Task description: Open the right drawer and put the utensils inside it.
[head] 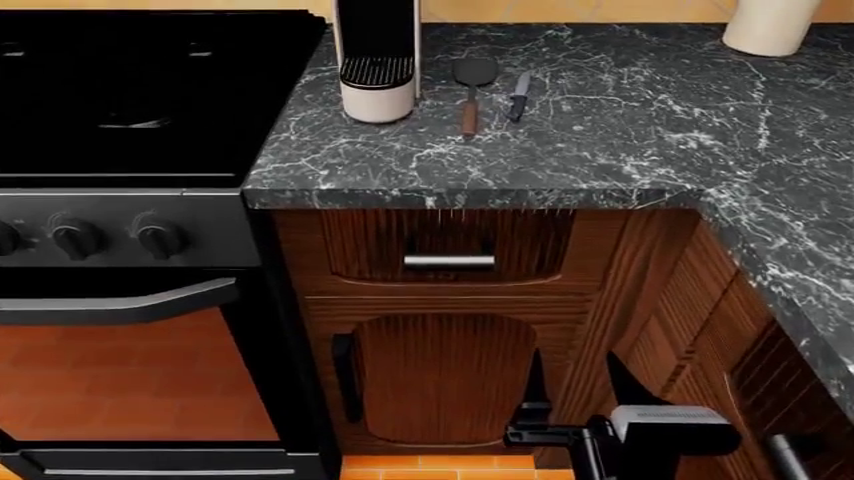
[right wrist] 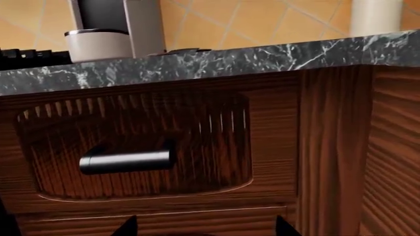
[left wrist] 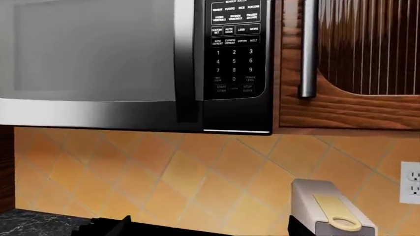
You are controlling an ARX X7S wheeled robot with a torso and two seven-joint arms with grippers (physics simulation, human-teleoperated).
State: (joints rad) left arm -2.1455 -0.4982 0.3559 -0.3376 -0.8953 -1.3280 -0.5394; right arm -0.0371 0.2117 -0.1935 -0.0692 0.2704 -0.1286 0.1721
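- Drawer (head: 447, 245) sits closed under the front edge of the dark marble table (head: 641, 130), its arched recessed panel carrying a short horizontal bar handle (head: 449, 262); the right wrist view shows the same handle (right wrist: 126, 161) close up, nothing touching it.
- Spatula (head: 471, 88) lies on the table with its dark rounded head toward the wall and its wooden handle toward the table's front edge.
- Knife (head: 518, 97) lies just beside the spatula on its right, roughly parallel, apart from it, dark handle toward the table's front edge.
- Coffee machine (head: 378, 60), black above with a white base, stands just left of the spatula; the right wrist view shows it (right wrist: 111, 29) over the table edge.
- White cylinder (head: 770, 25) stands at the far right of the table, well apart from the utensils.
- Black stove (head: 134, 100) with knobs fills the left side of the head view.
- Right gripper (head: 577, 385) hangs low in front of the cabinet door (head: 441, 380) below the drawer, two dark fingers pointing up and spread apart; the jaws are open and hold nothing.
- Left gripper (left wrist: 203, 227) shows only as dark finger bases at the frame edge; I cannot tell how far its jaws stand apart.
- Microwave (left wrist: 131, 59) fills the left wrist view; its keypad reads POTATO, RICE, POPCORN, FRESH VEGETABLE, FROZEN VEGETABLE, AUTO COOK, AUTO DEFROST, EXPRESS DEFROST, SOFTEN, MELT, and digits 1 to 9 and 0. Smaller labels are too blurred to read.
- Wall cabinet (left wrist: 354, 64) with a vertical metal handle adjoins the microwave, above an orange tiled wall (left wrist: 184, 172) with a white outlet (left wrist: 410, 182).
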